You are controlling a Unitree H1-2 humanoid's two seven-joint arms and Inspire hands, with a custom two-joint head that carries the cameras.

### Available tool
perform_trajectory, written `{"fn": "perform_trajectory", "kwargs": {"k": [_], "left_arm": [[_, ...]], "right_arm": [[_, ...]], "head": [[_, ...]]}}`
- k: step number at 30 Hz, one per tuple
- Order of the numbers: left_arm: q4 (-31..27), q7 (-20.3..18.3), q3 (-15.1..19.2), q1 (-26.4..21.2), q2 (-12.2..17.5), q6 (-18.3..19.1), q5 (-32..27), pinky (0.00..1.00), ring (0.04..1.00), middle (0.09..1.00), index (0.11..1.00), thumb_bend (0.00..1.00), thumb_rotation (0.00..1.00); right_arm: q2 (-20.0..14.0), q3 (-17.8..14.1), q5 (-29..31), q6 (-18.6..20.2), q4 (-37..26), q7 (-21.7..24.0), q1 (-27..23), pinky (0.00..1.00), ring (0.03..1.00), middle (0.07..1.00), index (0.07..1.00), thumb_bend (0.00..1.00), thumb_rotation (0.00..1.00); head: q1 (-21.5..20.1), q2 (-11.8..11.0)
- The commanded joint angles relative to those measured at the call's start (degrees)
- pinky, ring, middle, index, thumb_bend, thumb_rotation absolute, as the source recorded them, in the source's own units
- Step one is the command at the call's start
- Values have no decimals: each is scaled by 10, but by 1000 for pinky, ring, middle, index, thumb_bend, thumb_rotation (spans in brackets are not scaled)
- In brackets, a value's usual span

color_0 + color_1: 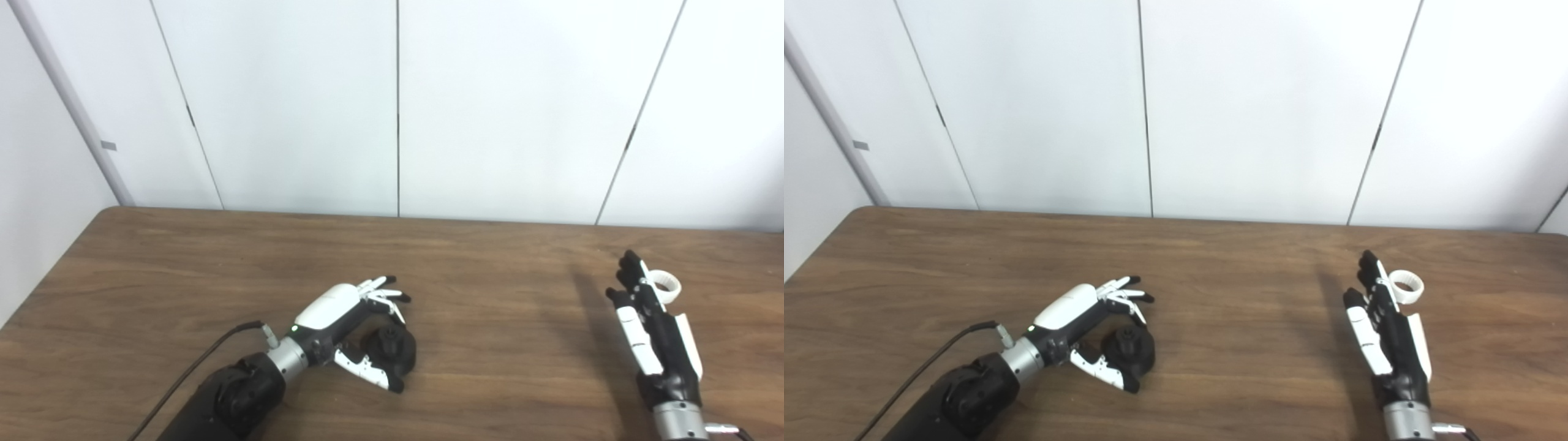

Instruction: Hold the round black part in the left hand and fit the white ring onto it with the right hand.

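**Black part cupped by the left hand, white ring beside the right**

Round black part [392, 350] sits on the wooden table [490, 275], left of centre and near the front edge; it has a small knob on top; the left hand [352, 327] arches over it from the left, white-backed palm raised, fingers [383, 291] curled above the part's far side and the thumb [367, 369] reaching round its near side; fingers and thumb are spread around the part, and whether they actually press on it cannot be told from either view.

White ring [1406, 286] lies flat on the table far to the right, hole facing up; the right hand [1387, 334] stands edge-on just to the ring's left, fingertips [1367, 257] pointing away toward the wall, fingers straight and held close together, grasping nothing; the ring is just beside the upper fingers, contact unclear.

Both hands are well apart, with bare tabletop between them; a black cable [196, 367] trails from the left wrist to the bottom edge; white wall panels [392, 104] rise behind the table.
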Motion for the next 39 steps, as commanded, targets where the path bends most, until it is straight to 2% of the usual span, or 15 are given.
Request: {"fn": "perform_trajectory", "kwargs": {"k": [1,7,17,24,31,39], "left_arm": [[-19,-3,-1,-12,0,-11,-4,1000,1000,869,480,524,56],[-5,1,-15,-15,-7,-24,10,1000,1000,863,479,524,58],[55,62,-50,-32,-2,-26,46,1000,1000,847,479,524,54],[86,82,-71,-48,6,-26,38,1000,1000,850,479,524,54],[123,120,-102,-72,17,-26,42,1000,1000,847,480,524,54],[132,132,-122,-84,27,-26,38,1000,1000,854,480,524,55]], "right_arm": [[19,10,-3,3,14,-9,25,902,963,958,952,403,800],[25,11,2,9,5,-7,27,885,964,963,956,373,776],[29,12,8,22,-32,-3,37,900,977,971,959,355,737],[27,15,12,40,-61,-4,42,910,979,970,963,349,731],[29,16,4,55,-88,-10,47,910,978,965,955,355,726],[30,19,5,64,-112,-13,47,903,978,962,953,354,711]], "head": [[-3,3],[-20,7],[-39,15],[-47,17],[-63,20],[-69,19]]}}
